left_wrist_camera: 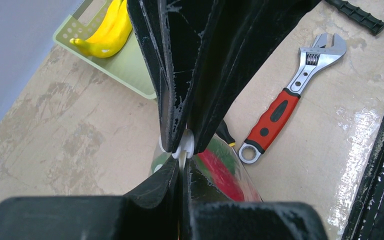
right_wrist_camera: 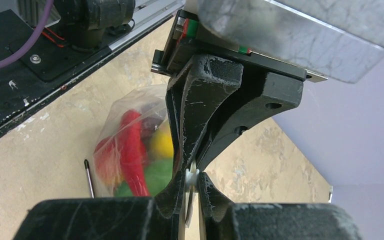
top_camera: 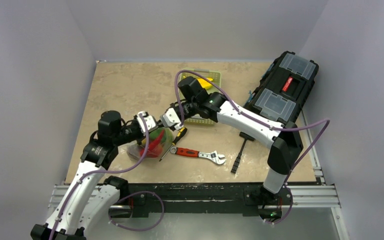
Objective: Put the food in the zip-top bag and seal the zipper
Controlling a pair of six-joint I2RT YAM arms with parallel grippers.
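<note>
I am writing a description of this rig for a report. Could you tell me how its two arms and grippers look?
The left arm and right arm have white links between black joints. A purple cable runs loosely along each one. The left gripper and right gripper have black, tapering fingers, scuffed with pale scratches.

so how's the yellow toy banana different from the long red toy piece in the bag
The yellow toy banana lies in the pale green slotted basket; the long red glossy toy food sits inside the clear zip-top bag with green and yellow pieces. No gripper holds the banana; the red piece's bag is pinched at its top by the left gripper and right gripper. Both are glossy, elongated toys.
</note>
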